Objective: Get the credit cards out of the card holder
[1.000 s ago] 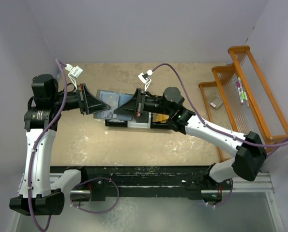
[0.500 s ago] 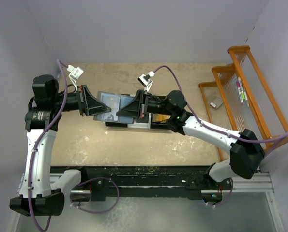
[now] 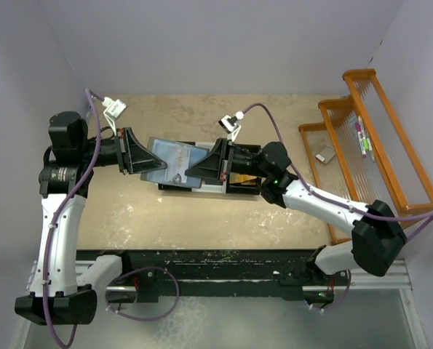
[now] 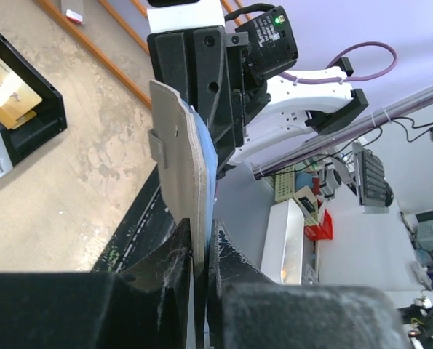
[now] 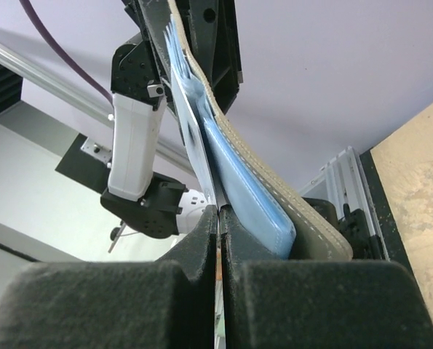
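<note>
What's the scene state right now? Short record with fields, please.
card holder: held roughly flat in the air above the tray
left fingers: shut on the card holder's edge
right fingers: shut on a thin pale card at the holder's pocket
gold card: lying in a black tray compartment
rack: orange, on the table's right side

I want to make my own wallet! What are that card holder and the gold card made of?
The card holder looks like leather or fake leather: a matte greyish cover with stitching along its edge. Its blue inner pocket seems softer, maybe shiny plastic. The gold card looks like glossy plastic, since light glints off it.
</note>
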### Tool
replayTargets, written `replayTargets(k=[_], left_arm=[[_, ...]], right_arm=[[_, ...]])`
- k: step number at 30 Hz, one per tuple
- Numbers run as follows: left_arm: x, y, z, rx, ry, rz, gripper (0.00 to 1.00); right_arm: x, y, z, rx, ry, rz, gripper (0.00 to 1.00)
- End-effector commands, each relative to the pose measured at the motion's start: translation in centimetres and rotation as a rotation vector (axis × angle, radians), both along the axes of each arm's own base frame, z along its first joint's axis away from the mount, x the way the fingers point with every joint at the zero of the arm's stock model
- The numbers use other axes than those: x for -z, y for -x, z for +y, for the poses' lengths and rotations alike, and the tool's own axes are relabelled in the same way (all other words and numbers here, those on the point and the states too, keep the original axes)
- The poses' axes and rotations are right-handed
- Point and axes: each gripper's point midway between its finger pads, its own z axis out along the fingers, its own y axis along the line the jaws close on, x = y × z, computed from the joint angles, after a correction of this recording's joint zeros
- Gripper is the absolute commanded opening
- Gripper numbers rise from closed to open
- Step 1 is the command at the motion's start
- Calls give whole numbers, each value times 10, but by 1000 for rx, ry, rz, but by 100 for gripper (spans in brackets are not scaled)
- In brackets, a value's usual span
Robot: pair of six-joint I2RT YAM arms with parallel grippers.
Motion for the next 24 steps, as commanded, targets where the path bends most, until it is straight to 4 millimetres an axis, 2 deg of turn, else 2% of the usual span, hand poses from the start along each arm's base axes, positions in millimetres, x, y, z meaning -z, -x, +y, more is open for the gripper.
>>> replayTargets(k=[1,5,8,12,15,17,20,21,22,23,24], left_arm=[[-13,5,0,-19,-18,-90,2],[5,-28,17,-208,-201,-149,0],[19,-52,39,-347,-364,-209,0],[31,-70,69,-484,-544,-247,0],[28,-76,85,-548,-625,-301,0],[25,-74,88,-563,-643,-332,0],[16,-69,87,-559,-637,-372,0],[12,-66,85,-552,-630,-385,0],[9,-63,83,-539,-621,-395,0],[6,-60,79,-520,-606,-406,0],[4,-56,76,-503,-591,-409,0]], right_arm=[[-10,0,-10,30,-20,-45,0],[-5,-4,-17,53,13,-44,0],[6,-13,-29,90,51,-26,0],[24,-25,-46,142,106,9,0],[47,-38,-50,200,212,40,0],[61,-46,-49,225,273,52,0],[77,-72,-46,316,359,47,0],[90,-82,-43,337,404,51,0],[93,-87,-40,351,415,50,0],[108,-96,-34,356,448,70,0],[112,-105,-29,368,465,74,0]])
